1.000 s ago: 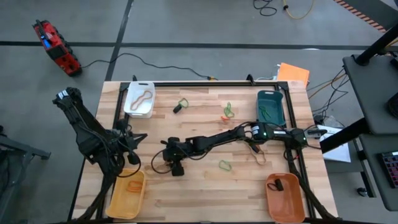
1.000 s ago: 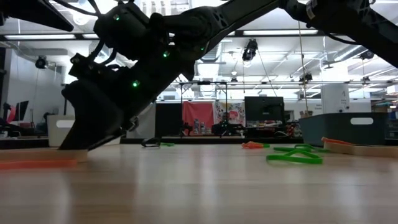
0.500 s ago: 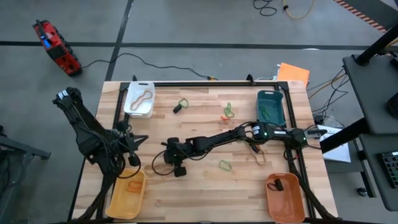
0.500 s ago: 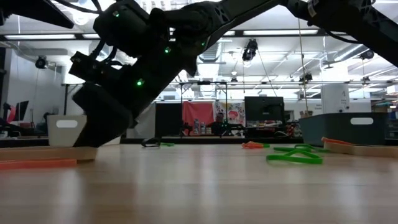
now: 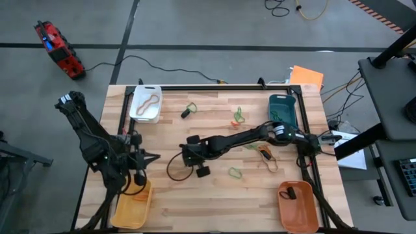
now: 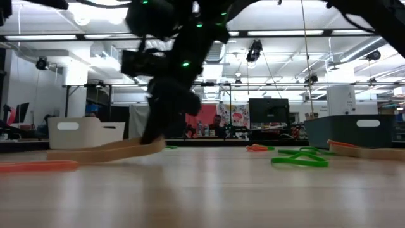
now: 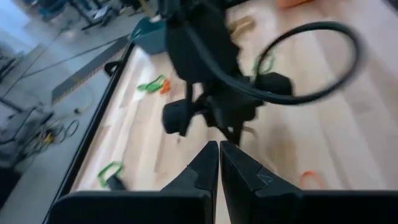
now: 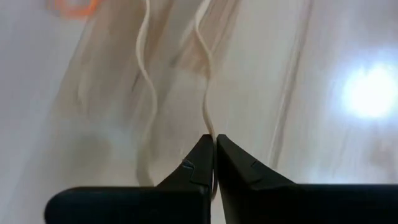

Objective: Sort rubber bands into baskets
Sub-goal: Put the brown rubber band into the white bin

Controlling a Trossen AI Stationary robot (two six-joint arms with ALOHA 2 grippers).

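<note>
Right wrist view: right hand (image 8: pixel 213 142) is clamped on a tan band (image 8: pixel 205 93), thin, light and limp, near tabletop (image 5: pixel 214 201) centre; left hand (image 7: pixel 219 149) closed, at 8 o'clock.

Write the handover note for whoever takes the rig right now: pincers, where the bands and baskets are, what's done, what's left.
Right pincer: mid-table, shut on a tan rubber band, one end lifted, the rest trailing on the wood.
Left pincer: shut, empty, waiting above the yellow basket.
Baskets at the corners: white basket holds a tan band, teal basket a green one, orange basket a dark one, yellow an orange one.
Left to sort: the held band, green bands mid-table, a green-and-orange cluster and a tan band near the right arm.
</note>
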